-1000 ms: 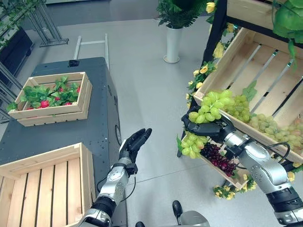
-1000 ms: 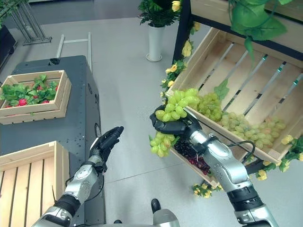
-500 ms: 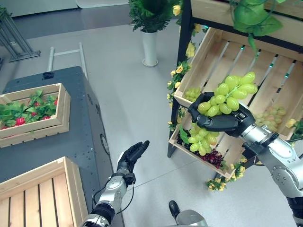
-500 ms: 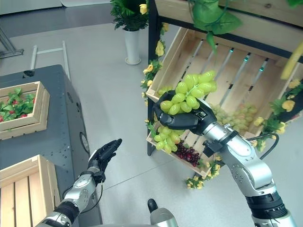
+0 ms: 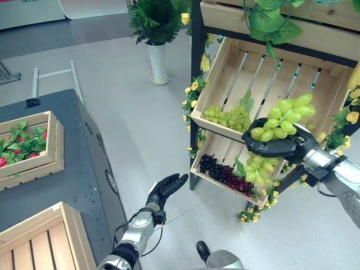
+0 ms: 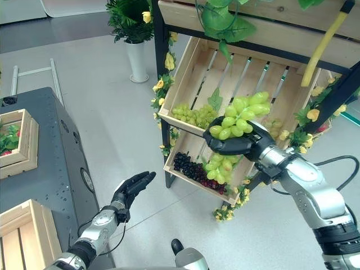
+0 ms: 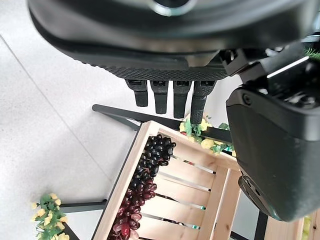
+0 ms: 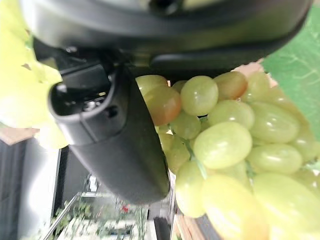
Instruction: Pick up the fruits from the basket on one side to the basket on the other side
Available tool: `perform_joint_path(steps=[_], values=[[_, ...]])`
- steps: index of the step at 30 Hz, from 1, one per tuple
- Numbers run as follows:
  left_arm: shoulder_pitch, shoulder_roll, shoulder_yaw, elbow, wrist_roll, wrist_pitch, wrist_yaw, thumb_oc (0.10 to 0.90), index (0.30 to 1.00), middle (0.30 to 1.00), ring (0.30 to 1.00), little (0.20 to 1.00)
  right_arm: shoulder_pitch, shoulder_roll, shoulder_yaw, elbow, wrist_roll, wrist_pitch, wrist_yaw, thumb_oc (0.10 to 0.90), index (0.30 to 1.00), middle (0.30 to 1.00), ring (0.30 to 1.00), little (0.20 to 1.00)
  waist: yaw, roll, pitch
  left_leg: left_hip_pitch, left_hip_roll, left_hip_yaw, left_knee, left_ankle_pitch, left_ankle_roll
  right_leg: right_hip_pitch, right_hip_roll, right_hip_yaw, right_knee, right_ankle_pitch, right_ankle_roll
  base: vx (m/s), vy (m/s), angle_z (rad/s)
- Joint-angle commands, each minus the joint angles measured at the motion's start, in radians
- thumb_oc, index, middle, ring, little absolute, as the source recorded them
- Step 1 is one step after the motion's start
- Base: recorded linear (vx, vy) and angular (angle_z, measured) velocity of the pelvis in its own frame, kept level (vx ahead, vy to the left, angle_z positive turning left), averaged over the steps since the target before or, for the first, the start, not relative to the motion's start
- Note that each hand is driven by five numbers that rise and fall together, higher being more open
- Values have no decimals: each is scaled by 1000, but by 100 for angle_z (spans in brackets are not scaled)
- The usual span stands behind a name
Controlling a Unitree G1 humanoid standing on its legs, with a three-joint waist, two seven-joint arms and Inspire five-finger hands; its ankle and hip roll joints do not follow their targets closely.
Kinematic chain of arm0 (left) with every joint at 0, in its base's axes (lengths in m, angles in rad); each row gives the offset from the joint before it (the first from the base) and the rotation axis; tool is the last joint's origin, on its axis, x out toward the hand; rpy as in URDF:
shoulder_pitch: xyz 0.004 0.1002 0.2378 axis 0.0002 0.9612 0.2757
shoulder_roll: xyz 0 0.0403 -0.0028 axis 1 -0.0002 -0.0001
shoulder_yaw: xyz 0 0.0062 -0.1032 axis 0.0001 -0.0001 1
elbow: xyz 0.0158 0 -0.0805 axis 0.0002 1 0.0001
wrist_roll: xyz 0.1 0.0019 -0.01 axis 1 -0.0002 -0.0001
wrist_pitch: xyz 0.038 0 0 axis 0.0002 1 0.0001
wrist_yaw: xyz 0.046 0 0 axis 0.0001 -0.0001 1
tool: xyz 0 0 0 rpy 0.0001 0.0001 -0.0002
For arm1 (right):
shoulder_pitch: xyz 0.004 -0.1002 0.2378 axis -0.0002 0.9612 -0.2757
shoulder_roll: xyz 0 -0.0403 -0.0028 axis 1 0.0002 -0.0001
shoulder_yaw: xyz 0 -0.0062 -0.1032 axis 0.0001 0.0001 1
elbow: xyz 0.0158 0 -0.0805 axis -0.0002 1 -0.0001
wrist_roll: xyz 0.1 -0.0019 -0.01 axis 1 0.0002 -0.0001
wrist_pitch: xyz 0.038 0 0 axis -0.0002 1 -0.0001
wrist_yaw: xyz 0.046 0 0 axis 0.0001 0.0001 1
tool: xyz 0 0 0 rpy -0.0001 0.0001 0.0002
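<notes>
A bunch of green grapes [image 5: 279, 119] is gripped by the curled fingers of the right hand [image 5: 277, 147] before the tilted crate [image 5: 270, 67]; the left hand [image 5: 164, 189] is held relaxed, empty.

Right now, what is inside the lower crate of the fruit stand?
A dark purple grape bunch lies along the lower crate's front rail. The green bunch in the right hand covers its right part.

My two head cameras look down on the tiered crate stand [image 5: 270, 84]; both wrist cameras sit very close.
</notes>
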Motion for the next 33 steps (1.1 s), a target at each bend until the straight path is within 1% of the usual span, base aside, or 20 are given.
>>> perform_joint_path(steps=[1,2,3,4,6,8,10,13,15,17,18,23,24,28,33], values=[[-42,35,2,-21,14,-128,-28,800,900,900,900,900,-223,-43,-176,40,24,-197,-48,400,300,300,300,300,49,5,-47,2,-13,-39,21,-118,32,27,18,-4,5,-27,21,0,0,0],[-37,37,2,-23,17,-128,-28,800,900,900,900,900,-227,-54,-178,52,20,-202,-57,400,300,300,300,300,51,3,-47,1,-13,-41,21,-118,33,26,19,-5,5,-27,21,0,0,0],[-33,39,2,-25,22,-125,-28,800,900,900,900,900,-234,-68,-184,83,-29,-223,-79,400,300,300,300,300,56,-1,-47,-3,-13,-46,25,-120,34,26,19,-6,5,-26,21,0,0,0],[-32,39,2,-27,22,-123,-28,800,900,900,900,900,-236,-70,-184,87,-36,-225,-83,400,300,300,300,300,57,-1,-47,-3,-13,-47,26,-120,34,26,19,-6,5,-26,21,0,0,0],[-26,43,2,-29,22,-123,-30,800,900,900,900,900,-244,-93,-183,125,-89,-257,-100,400,300,300,300,300,63,-3,-49,-5,-13,-51,27,-122,35,26,19,-9,5,-27,22,16,-5,1],[-13,49,1,-42,23,-119,-31,800,900,900,900,900,-269,-143,-173,186,-202,-310,-147,400,300,300,300,300,74,-6,-53,-7,-14,-60,30,-124,37,29,20,-14,5,-31,21,45,-16,3],[-2,53,-2,-45,19,-119,-34,800,900,900,900,900,-295,-190,-156,233,-246,-344,-181,400,300,300,300,300,84,-8,-56,-7,-14,-67,29,-124,37,32,21,-19,4,-32,20,38,-18,2],[5,56,-1,-46,18,-119,-39,800,900,900,900,900,-329,-228,-135,272,-291,-381,-223,400,300,300,300,300,95,-9,-56,-8,-15,-77,29,-122,37,36,22,-25,4,-35,19,6,-4,1],[15,59,-5,-44,13,-119,-50,800,900,900,900,900,-365,-257,-114,308,-330,-419,-278,400,300,300,300,300,110,-9,-58,-9,-16,-91,27,-120,36,41,21,-33,3,-40,16,0,0,0],[17,61,-7,-41,11,-119,-56,800,900,900,900,900,-379,-263,-105,318,-327,-428,-289,400,300,300,300,300,114,-8,-57,-9,-16,-96,27,-120,36,44,21,-37,2,-42,16,-26,-26,2],[18,62,-7,-37,9,-119,-61,800,900,900,900,900,-393,-261,-94,324,-323,-432,-305,400,300,300,300,300,122,-16,-57,-19,-17,-86,27,-97,34,36,21,-34,2,-26,9,-49,-48,5],[16,61,-14,-18,10,-116,-84,800,900,900,900,900,-452,-259,-59,357,-321,-432,-337,400,300,300,300,300,139,-17,-58,-18,-19,-103,26,-98,32,43,18,-49,2,-32,7,-11,-5,7],[11,61,-16,-8,9,-117,-92,800,900,900,900,900,-482,-265,-36,375,-326,-430,-341,400,300,300,300,300,144,-17,-60,-18,-19,-107,23,-97,31,43,18,-53,2,-33,7,-11,6,6],[3,54,-17,2,8,-114,-95,800,900,900,900,900,-517,-277,7,409,-392,-426,-332,400,300,300,300,300,153,-19,-65,-20,-21,-117,23,-97,30,45,16,-62,2,-36,7,-18,13,11],[0,54,-14,12,13,-116,-101,800,900,900,900,900,-549,-290,59,452,-417,-434,-312,400,300,300,300,300,160,-24,-65,-20,-21,-119,24,-99,31,45,13,-70,2,-36,8,-14,3,4]])
